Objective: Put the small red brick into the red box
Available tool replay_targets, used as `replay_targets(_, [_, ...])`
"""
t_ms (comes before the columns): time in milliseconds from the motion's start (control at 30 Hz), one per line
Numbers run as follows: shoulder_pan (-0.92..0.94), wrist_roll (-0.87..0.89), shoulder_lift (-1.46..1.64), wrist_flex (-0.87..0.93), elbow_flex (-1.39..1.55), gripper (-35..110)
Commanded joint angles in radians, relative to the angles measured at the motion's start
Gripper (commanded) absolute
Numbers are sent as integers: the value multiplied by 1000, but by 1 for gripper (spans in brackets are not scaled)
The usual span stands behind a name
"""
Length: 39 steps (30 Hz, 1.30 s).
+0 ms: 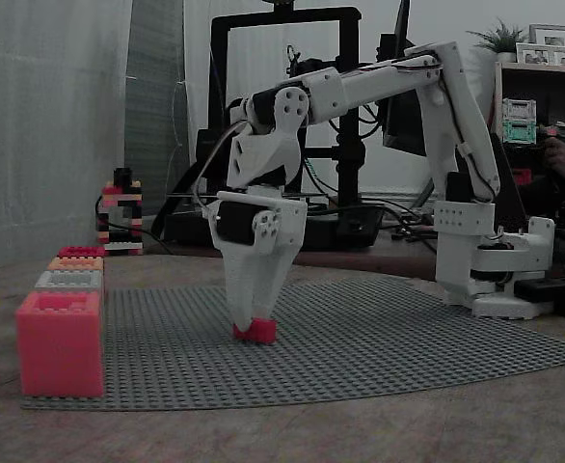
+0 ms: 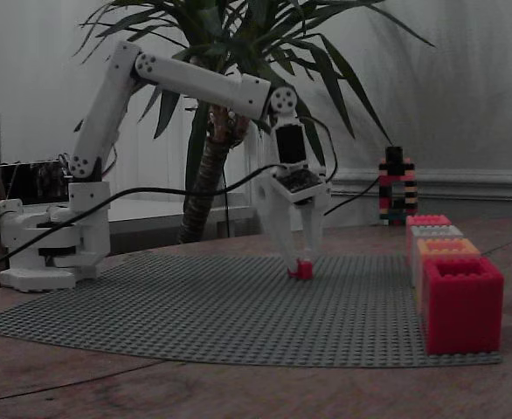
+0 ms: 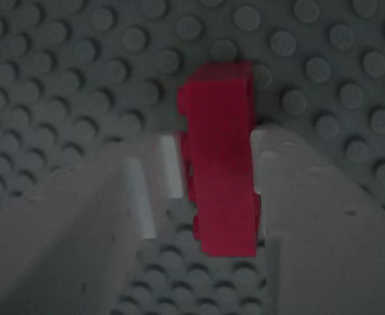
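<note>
In a fixed view, the red box (image 1: 59,342) stood at the left back corner of the grey studded baseplate (image 1: 379,338). A grey box (image 1: 68,280), an orange box (image 1: 75,263) and a pink-red box (image 1: 80,252) were lined up in front of it along the left edge. Farther back on the table stood a small tower of mixed bricks (image 1: 119,217). Near the middle of the baseplate the gripper (image 1: 249,323) pointed straight down, its tips at the studs. The small red brick (image 1: 260,332) sat on the plate between them, well apart from the red box. The white arm (image 1: 398,77) arched over to its base (image 1: 495,260) by the right edge.

The other fixed view reversed the layout. The base (image 2: 55,236) stood at the left, the gripper (image 2: 301,260) stood over the brick (image 2: 303,271) mid-plate, and the red box (image 2: 461,301) was at the right front corner.

In the wrist view the brick (image 3: 219,157) lay lengthwise between the two white fingers (image 3: 324,223). The jaws were drawn narrow, each finger pressed against a long side of the brick, which still rested on the studs.
</note>
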Motion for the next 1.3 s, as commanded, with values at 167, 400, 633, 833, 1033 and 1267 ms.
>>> replay_targets(167, [-18,66,101,-6,-133,0])
replay_targets(400, [81,210,179,-8,-390,0])
replay_targets(633, [345,278,129,-95,-650,0])
replay_targets(833, [517,255,2,-166,-736,0])
replay_targets(1033, [617,249,-129,-259,-776,0])
replay_targets(1267, [653,247,-244,-373,-778,0])
